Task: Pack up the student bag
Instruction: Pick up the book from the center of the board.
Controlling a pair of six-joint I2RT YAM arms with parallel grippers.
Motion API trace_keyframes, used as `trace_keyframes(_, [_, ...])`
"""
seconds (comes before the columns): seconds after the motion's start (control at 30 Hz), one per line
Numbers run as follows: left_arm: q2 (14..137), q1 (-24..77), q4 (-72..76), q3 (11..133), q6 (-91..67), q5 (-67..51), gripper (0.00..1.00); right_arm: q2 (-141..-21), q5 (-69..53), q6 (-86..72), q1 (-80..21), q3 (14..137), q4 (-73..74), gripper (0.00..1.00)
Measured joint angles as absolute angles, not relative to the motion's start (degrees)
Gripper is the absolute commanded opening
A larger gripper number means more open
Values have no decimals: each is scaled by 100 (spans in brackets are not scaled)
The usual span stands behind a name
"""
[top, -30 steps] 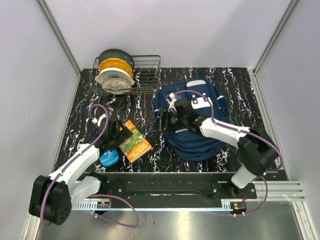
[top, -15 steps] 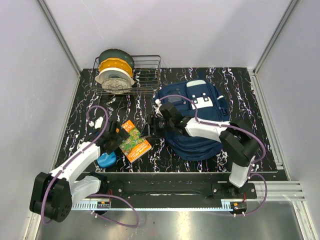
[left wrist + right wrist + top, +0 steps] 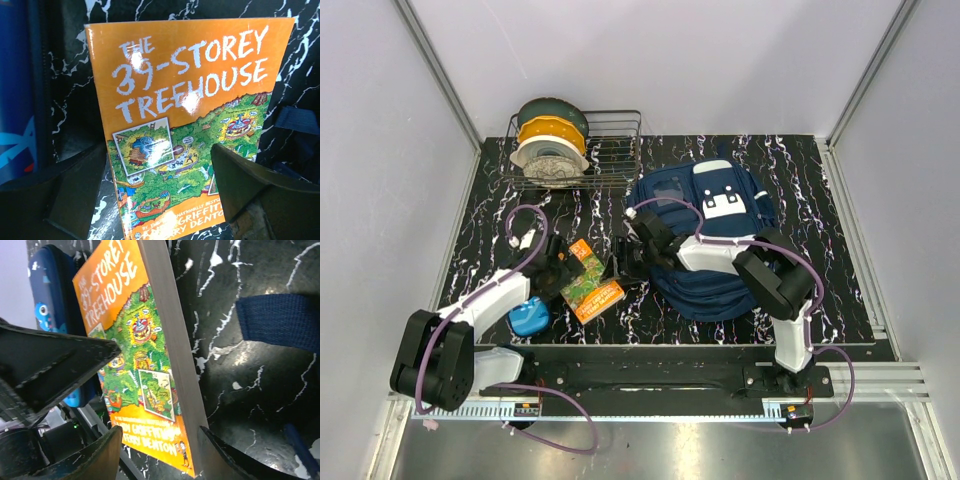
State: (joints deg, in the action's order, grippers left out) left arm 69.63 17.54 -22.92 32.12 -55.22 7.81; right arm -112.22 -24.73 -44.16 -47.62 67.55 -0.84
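The navy student bag (image 3: pixel 715 235) lies flat at centre right with white patches on top. An orange book, "The 39-Storey Treehouse" (image 3: pixel 592 282), lies on the table left of it. My left gripper (image 3: pixel 558 268) is open at the book's left side; its wrist view shows the cover (image 3: pixel 185 115) between its spread fingers (image 3: pixel 70 190). My right gripper (image 3: pixel 625 262) is open at the book's right edge. Its wrist view shows the book's page edge (image 3: pixel 170 350) between its fingers (image 3: pixel 220 455), with the cover side towards the left finger.
A blue pencil case (image 3: pixel 530 317) lies near the left arm, left of the book. A wire rack (image 3: pixel 582 152) with plates and bowls stands at the back left. A navy bag strap (image 3: pixel 280 322) lies on the table by the right gripper.
My right gripper has moved left off the bag to the book's right edge. My left gripper has stayed at the book's left side. The book has barely moved.
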Motion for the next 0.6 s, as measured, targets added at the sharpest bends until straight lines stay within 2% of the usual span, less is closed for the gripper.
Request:
trace_keyframes(0.17, [6965, 1717, -1885, 3109, -5341, 563, 75, -11393, -2456, -4423, -4759, 6764, -45, 62])
trace_keyframes(0.3, [6965, 1662, -1490, 2941, -5199, 462, 60, -11397, -2486, -4486, -4731, 6626, -178, 64])
trace_keyframes(0.43, [6991, 1614, -1070, 2788, -5116, 368, 51, -11402, -2628, -4674, -4687, 6512, -364, 64])
trace_keyframes(0.57, [7142, 1579, -648, 2727, -5081, 257, 48, -11441, -2709, -4807, -4659, 6510, -397, 58])
trace_keyframes(0.6, [7175, 1577, -552, 2714, -5078, 209, 47, -11452, -2714, -4834, -4652, 6510, -392, 53])
